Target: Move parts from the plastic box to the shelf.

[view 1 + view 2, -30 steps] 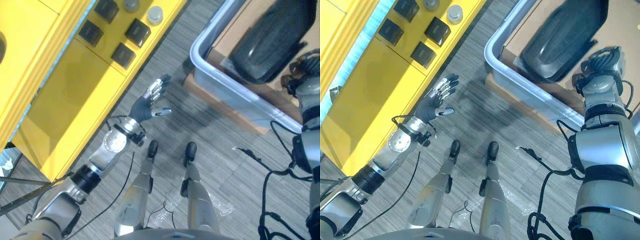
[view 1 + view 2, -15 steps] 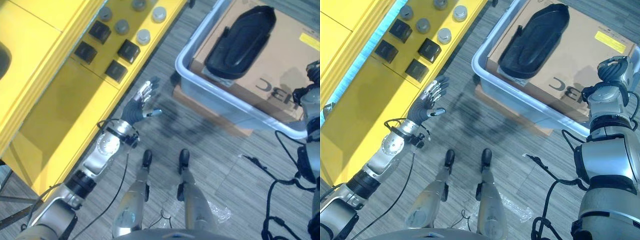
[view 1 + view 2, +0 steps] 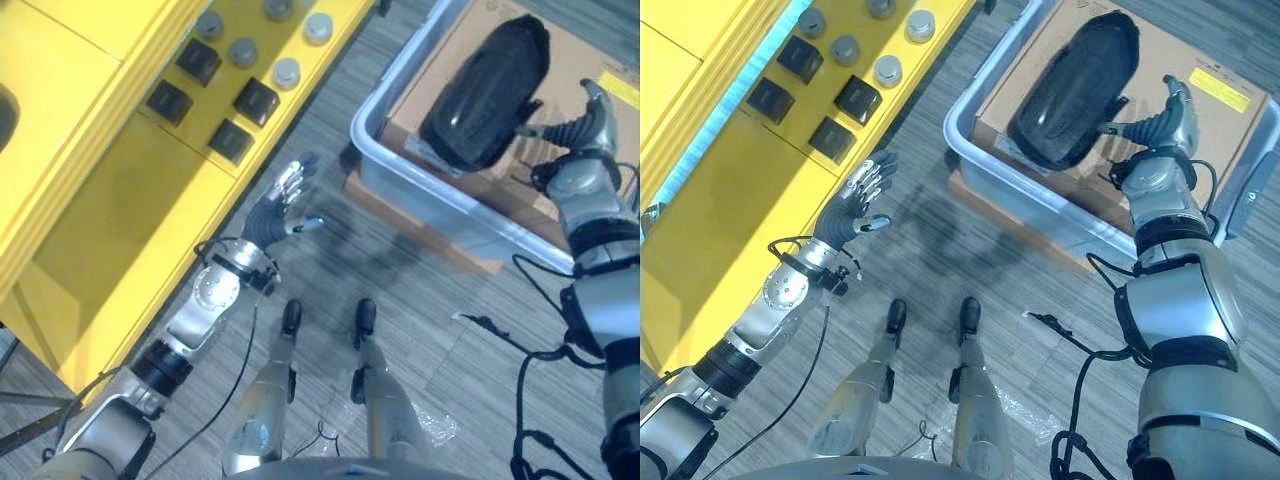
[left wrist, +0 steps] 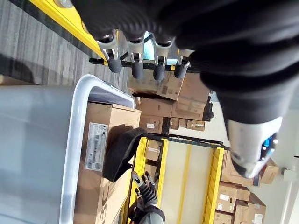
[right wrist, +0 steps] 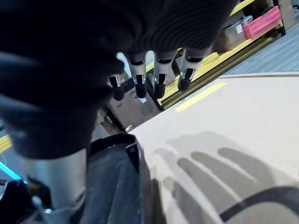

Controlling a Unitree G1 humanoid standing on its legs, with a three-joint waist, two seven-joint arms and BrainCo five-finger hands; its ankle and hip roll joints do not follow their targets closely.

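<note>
A large black moulded part (image 3: 487,92) lies tilted on a brown cardboard box (image 3: 1225,95) inside a grey plastic box (image 3: 420,195) at the upper right. My right hand (image 3: 1162,125) hovers open just right of the part, its thumb reaching toward the part's edge (image 5: 117,186); contact cannot be told. My left hand (image 3: 280,208) hangs open over the floor, beside the yellow shelf (image 3: 130,170). On the shelf sit several small black blocks (image 3: 258,98) and grey round caps (image 3: 287,72).
The plastic box rests on a flat piece of cardboard (image 3: 400,215) on the grey striped floor. A crumpled clear plastic bag (image 3: 435,428) lies on the floor. Stacked cartons (image 4: 163,107) and yellow racking (image 4: 187,182) stand in the background.
My right hand has risen from the box's right edge to beside the black part, fingers spread. The part now stands more tilted. My left hand has stayed where it was.
</note>
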